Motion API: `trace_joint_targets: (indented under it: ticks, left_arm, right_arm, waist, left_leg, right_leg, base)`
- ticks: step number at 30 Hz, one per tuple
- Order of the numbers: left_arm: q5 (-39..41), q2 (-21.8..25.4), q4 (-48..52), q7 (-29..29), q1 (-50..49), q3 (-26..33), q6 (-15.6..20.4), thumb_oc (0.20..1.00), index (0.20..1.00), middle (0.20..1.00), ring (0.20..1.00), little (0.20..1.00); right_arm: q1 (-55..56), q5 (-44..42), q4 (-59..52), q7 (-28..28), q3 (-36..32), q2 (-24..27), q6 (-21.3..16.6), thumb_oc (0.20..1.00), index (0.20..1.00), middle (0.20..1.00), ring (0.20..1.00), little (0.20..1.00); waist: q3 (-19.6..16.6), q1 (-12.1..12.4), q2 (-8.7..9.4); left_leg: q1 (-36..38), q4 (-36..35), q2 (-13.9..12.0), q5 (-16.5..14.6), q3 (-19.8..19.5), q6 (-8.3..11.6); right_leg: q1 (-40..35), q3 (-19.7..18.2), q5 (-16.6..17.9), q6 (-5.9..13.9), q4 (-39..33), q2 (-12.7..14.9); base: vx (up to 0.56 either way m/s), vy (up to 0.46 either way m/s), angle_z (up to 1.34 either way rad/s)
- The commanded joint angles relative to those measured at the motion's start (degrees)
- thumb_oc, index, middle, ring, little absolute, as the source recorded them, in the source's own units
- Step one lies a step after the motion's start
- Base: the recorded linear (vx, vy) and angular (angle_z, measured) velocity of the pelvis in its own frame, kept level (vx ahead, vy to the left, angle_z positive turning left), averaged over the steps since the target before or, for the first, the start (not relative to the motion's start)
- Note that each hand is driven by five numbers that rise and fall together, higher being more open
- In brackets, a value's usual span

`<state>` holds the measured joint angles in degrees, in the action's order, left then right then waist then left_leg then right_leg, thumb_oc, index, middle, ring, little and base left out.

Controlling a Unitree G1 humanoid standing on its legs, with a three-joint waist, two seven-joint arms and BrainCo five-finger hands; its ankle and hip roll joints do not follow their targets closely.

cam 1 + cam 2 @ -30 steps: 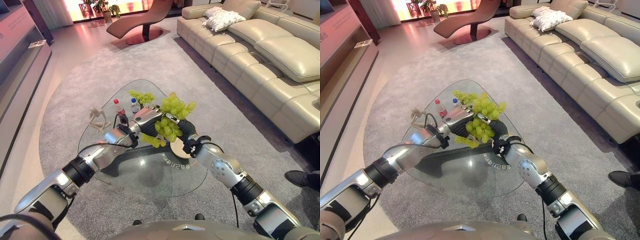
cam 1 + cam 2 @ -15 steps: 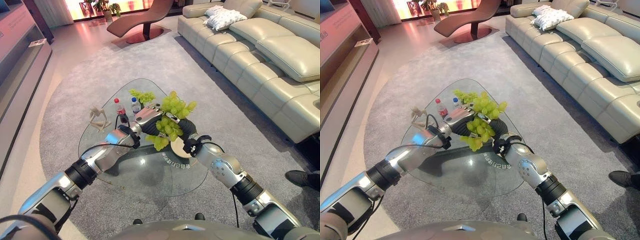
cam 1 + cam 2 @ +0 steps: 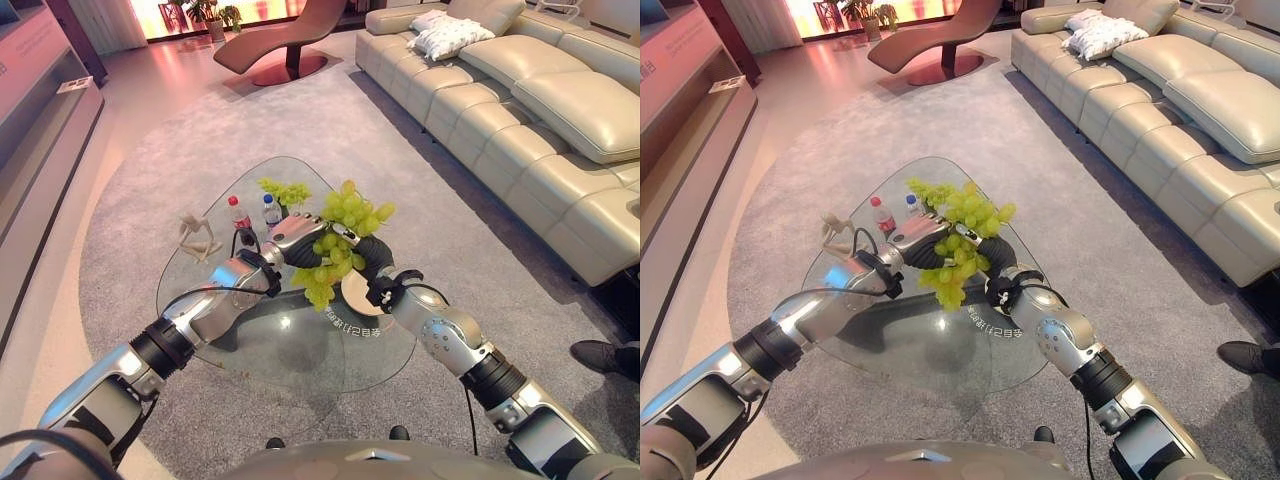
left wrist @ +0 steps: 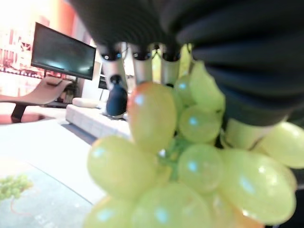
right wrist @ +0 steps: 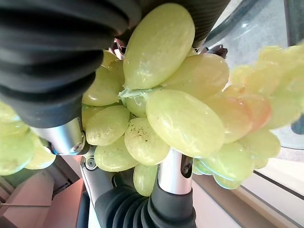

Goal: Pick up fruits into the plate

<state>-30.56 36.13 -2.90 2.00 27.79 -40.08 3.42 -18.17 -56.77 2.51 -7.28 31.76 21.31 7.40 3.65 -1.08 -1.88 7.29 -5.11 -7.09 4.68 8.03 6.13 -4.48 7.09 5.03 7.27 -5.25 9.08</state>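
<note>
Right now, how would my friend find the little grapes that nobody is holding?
Find the glass table on the grey rug. At its far end, beyond both robot hands, a small bunch of green grapes lies on the glass beside two small bottles. It is smaller than the held bunch.

Colours on the glass table
Yellow-green grapes [image 3: 338, 250], pale cream plate [image 3: 358, 294], clear table [image 3: 260, 350], grey carpet [image 3: 150, 180], beige sofa [image 3: 530, 120].

grapes [image 3: 335, 250]: smooth, glossy skins | table [image 3: 300, 345]: clear glass | sofa [image 3: 540, 110]: cream leather | carpet [image 3: 150, 170]: matt grey pile
</note>
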Motion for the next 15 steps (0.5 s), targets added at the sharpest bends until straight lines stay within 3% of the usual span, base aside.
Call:
trace_joint_targets:
  ticks: [1,6,7,8,15]
  left_arm:
    - [1.0,-1.13,-0.85,0.5,5.97,0.4,-1.44,0.2,0.2,0.2,0.2,0.2]
    - [0.28,-1.62,-0.29,1.5,4.84,0.99,-1.65,0.2,0.2,0.2,0.2,0.2]
    - [0.05,-1.83,-0.17,1.63,4.72,0.98,-1.78,0.2,0.2,0.2,0.2,0.2]
    - [0.01,-1.93,-0.14,1.79,4.73,0.89,-1.93,0.2,0.2,0.2,0.2,0.2]
    - [-0.59,-3.33,-0.79,4.07,5.03,0.19,-2.17,0.2,0.2,0.2,0.2,0.2]
  right_arm:
    - [-10.81,-0.5,-15.15,7.94,2.01,-9.22,-4.94,0.2,0.2,0.2,0.2,0.2]
    - [-10.34,-1.23,-15.43,8.43,2.32,-9.18,-4.09,0.222,0.222,0.222,0.222,0.222]
    - [-10.44,-1.15,-15.58,7.9,2.42,-9.31,-3.9,0.884,0.884,0.884,0.884,0.884]
    - [-10.54,-1.16,-15.53,7.69,2.48,-9.39,-3.86,1.0,1.0,1.0,1.0,1.0]
    - [-10.33,-1.06,-15.23,8.02,2.93,-9.44,-3.9,1.0,1.0,1.0,1.0,1.0]
  waist:
    - [2.32,0.25,2.01]
    - [2.54,0.56,2.15]
    - [2.53,0.59,2.19]
    - [2.53,0.59,2.21]
    - [2.69,0.24,2.44]
  left_leg:
    - [-0.71,1.88,1.06,-6.86,-0.93,-1.96]
    - [-0.77,1.75,1.02,-6.77,-0.71,-1.9]
    - [-0.74,1.71,1.02,-6.74,-0.67,-1.9]
    - [-0.7,1.66,1.01,-6.71,-0.58,-1.9]
    - [-0.56,1.52,1.0,-6.64,-0.5,-2.06]
  right_leg:
    - [-2.46,3.36,-5.96,0.83,2.39,-0.37]
    - [-2.49,4.02,-5.54,1.02,1.97,-0.03]
    - [-2.49,4.05,-5.46,1.05,1.89,0.0]
    - [-2.52,4.09,-5.41,1.07,1.82,0.01]
    - [-2.43,3.43,-5.46,0.98,1.86,-0.29]
  base:
    - [0.0,0.0,0.0]
    - [0.0,0.0,0.0]
    - [0.0,0.0,0.0]
    - [0.0,0.0,0.0]
    - [0.0,0.0,0.0]
